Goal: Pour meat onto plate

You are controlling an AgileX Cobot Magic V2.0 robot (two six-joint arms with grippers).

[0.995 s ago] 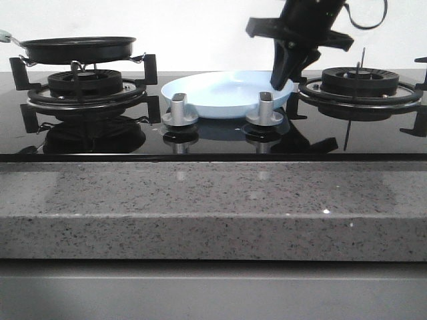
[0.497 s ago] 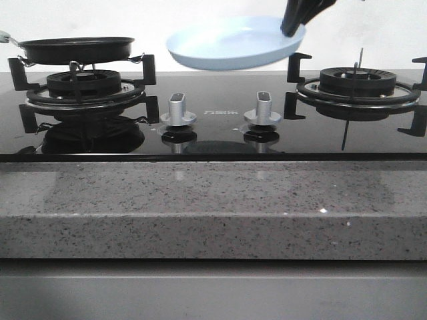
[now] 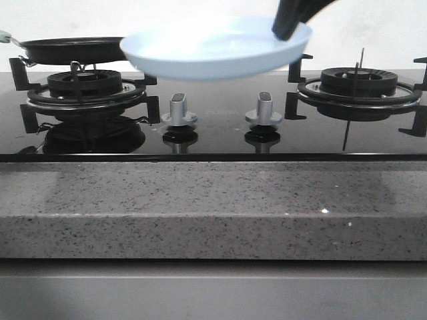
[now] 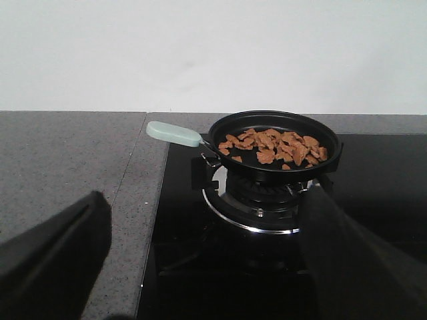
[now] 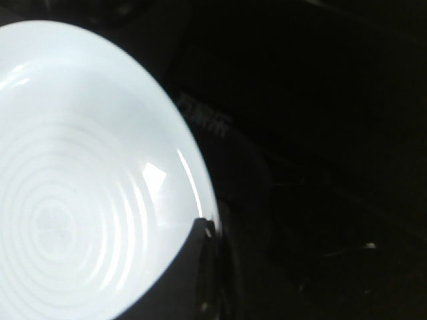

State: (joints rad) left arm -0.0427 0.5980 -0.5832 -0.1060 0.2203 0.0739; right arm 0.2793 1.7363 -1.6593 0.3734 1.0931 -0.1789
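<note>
The pale blue plate (image 3: 217, 48) hangs in the air above the middle of the stove, held by its right rim. My right gripper (image 3: 288, 27) is shut on that rim; in the right wrist view one finger (image 5: 190, 267) lies over the plate's (image 5: 73, 200) inner edge. The meat (image 4: 273, 147) lies as a pile of reddish-brown pieces in the black frying pan (image 4: 275, 143), which sits on the left burner (image 3: 83, 83). The pan (image 3: 77, 48) shows in the front view with its contents hidden. My left gripper (image 4: 200, 267) is open, short of the pan, and does not show in the front view.
Two silver knobs (image 3: 179, 110) (image 3: 263, 109) stand on the black glass hob. The right burner (image 3: 360, 83) has raised black grate prongs. The pan's pale green handle (image 4: 173, 133) points toward the grey speckled counter (image 4: 67, 167). A stone counter edge (image 3: 213, 207) runs along the front.
The right gripper lifted the plate off the hob, then carried it toward the camera. The pan has not moved.
</note>
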